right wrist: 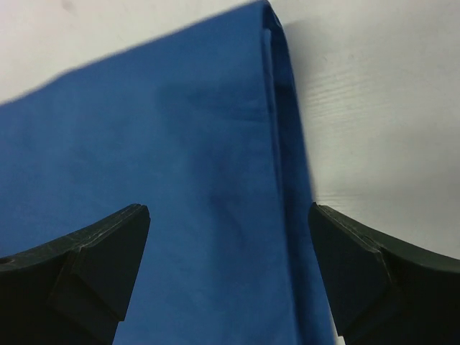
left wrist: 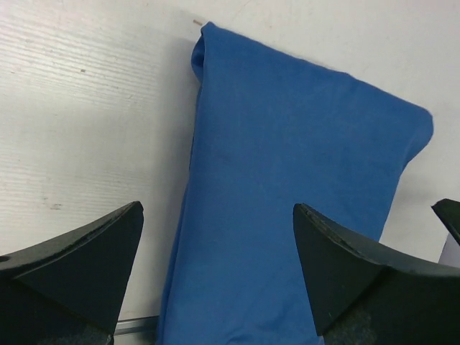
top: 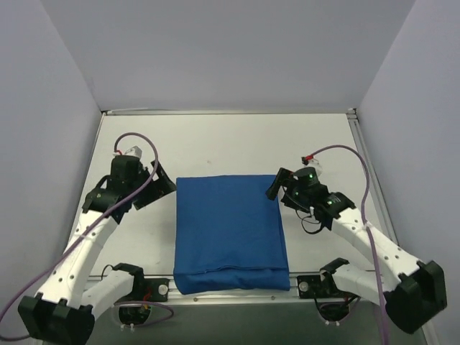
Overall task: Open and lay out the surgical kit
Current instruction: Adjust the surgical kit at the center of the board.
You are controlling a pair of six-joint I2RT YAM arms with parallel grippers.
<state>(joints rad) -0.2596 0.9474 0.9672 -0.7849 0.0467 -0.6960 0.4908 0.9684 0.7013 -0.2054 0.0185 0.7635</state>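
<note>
One white table (top: 215, 144) carries one royal-blue cloth wrap (top: 230, 233), folded shut into a flat rectangle at the middle of the near edge, between two robot arms. Whatever the wrap holds is hidden. There are two grippers, both spread wide and gripping nothing. The left gripper (top: 159, 190) hovers just beside the wrap's far left corner, and the right gripper (top: 282, 188) is at its far right corner. Only the overhead view shows a fold line along the near edge. The wrist views show layered cloth edges.
</note>
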